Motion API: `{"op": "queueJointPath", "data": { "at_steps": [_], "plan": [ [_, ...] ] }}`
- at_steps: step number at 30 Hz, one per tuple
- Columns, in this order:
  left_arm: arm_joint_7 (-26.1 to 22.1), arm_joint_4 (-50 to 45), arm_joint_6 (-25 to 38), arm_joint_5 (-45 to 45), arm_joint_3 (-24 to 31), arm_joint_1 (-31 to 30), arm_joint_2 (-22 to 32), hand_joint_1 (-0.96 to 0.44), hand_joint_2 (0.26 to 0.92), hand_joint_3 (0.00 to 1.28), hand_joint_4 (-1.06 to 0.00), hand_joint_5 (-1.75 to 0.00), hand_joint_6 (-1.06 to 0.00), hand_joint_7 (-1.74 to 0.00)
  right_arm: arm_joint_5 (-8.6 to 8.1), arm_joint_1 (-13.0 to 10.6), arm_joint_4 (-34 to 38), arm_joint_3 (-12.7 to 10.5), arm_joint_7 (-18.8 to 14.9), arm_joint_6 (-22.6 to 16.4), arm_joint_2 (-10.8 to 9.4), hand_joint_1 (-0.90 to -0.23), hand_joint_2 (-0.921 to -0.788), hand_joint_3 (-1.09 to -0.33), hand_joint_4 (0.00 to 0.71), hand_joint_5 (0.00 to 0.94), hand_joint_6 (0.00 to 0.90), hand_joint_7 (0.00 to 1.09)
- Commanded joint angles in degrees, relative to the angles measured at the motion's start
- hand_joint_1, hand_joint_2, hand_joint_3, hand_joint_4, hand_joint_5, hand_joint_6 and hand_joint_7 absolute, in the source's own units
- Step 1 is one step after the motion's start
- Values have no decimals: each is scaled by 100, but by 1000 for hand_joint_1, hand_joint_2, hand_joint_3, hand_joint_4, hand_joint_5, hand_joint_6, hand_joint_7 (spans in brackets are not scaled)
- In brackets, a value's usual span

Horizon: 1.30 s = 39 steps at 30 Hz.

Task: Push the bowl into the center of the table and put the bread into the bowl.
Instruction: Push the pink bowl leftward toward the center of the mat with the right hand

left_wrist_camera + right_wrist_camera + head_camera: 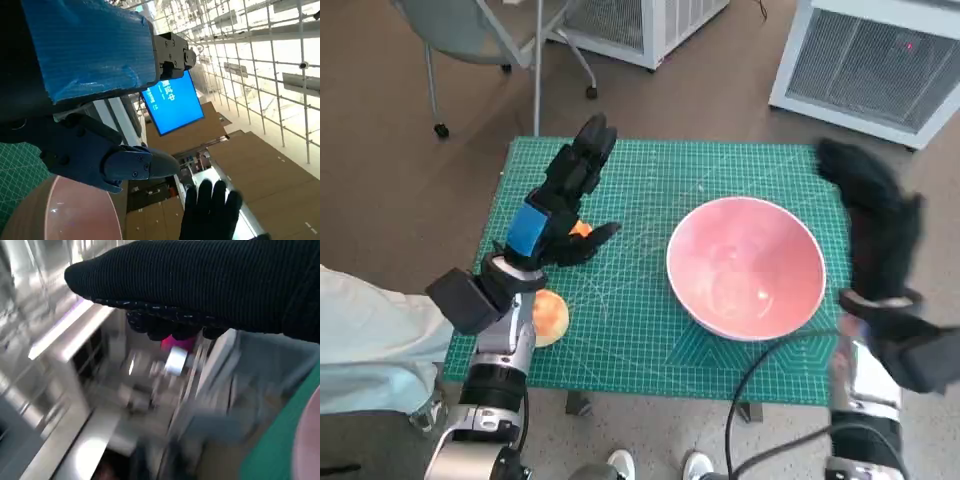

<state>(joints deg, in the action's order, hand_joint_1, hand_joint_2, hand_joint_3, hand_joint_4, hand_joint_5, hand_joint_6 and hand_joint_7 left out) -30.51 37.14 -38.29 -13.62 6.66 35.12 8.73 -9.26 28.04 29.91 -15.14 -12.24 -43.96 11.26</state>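
Observation:
A pink bowl (745,265) stands empty on the right half of the green mat table (650,170). A round golden bread roll (550,317) lies near the mat's front left, partly behind my left forearm. My left hand (565,205) hovers over the mat's left side with its fingers spread, holding nothing. A small orange thing (581,229) shows just under it. My right hand (870,205), blurred, is raised beside the bowl's right rim. The left wrist view shows the bowl (65,215) and the gloved right hand (210,210) with fingers apart.
A chair (485,35) stands beyond the table's far left corner. White units (870,65) stand at the back right. A person's shoes (655,465) show at the table's front edge. A black cable (750,400) runs along my right arm.

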Motion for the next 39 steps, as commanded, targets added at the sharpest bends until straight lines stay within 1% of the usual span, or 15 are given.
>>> {"op": "queueJointPath", "data": {
  "at_steps": [1, 4, 6, 10, 15, 17, 19, 24, 30, 34, 37, 39],
  "plan": [
    [40, 47, -14, 13, 8, 58, -21, -531, 921, 300, -48, -1, -130, -14, 314, -75, 1079, -301, 710, -455, 21, -579, -921, -776, 233, 14, 14, 576],
    [71, 52, -25, 41, 8, 55, -29, -542, 921, 302, -50, -2, -132, -14, 416, 1, 1584, -379, 1016, -628, 40, -563, -921, -780, 249, 21, 31, 583],
    [88, 52, -28, 54, 3, 51, -33, -547, 921, 304, -51, -2, -133, -15, 408, 60, 1907, -415, 1127, -695, 51, -554, -921, -784, 257, 24, 43, 586],
    [119, 49, -36, 77, -13, 44, -40, -548, 921, 306, -52, -3, -133, -14, 247, 183, 2535, -476, 1166, -744, 46, -544, -921, -792, 269, 27, 64, 587],
    [132, 50, -37, 82, -21, 45, -38, -548, 921, 307, -52, -2, -133, -14, 223, 281, 2820, -482, 1166, -885, 75, -540, -921, -800, 277, 27, 80, 580],
    [139, 48, -18, 94, -29, 45, -30, -548, 921, 307, -52, -2, -134, -14, 140, 352, 3107, -501, 1137, -724, -71, -535, -921, -808, 280, 26, 89, 578],
    [136, 48, -3, 95, -31, 45, -19, -548, 921, 307, -52, -2, -134, -14, 90, 418, 3319, -509, 1112, -605, -173, -530, -921, -815, 282, 25, 101, 577],
    [130, 49, 17, 88, -31, 49, -5, -547, 921, 307, -55, -3, -135, -14, 72, 548, 3608, -475, 1092, -482, -270, -523, -921, -829, 283, 21, 125, 574],
    [113, 13, 33, 76, -32, 31, 18, -546, 921, 307, -58, -4, -137, -15, 35, 702, 3817, -453, 1012, -247, -402, -530, -921, -831, 280, 16, 122, 559],
    [94, 27, 43, 58, -16, 32, 48, -546, 921, 306, -60, -5, -138, -15, -48, 800, 3925, -481, 891, -74, -465, -533, -921, -827, 278, 13, 120, 548],
    [75, 14, 52, 40, -1, 8, 75, -546, 921, 306, -61, -5, -139, -15, -150, 900, 4001, -540, 765, 95, -518, -532, -921, -817, 277, 11, 123, 539],
    [63, 13, 46, 29, 10, -10, 92, -547, 921, 306, -61, -4, -139, -15, -206, 971, 4050, -583, 700, 207, -545, -531, -921, -805, 278, 7, 144, 511]
  ]
}}
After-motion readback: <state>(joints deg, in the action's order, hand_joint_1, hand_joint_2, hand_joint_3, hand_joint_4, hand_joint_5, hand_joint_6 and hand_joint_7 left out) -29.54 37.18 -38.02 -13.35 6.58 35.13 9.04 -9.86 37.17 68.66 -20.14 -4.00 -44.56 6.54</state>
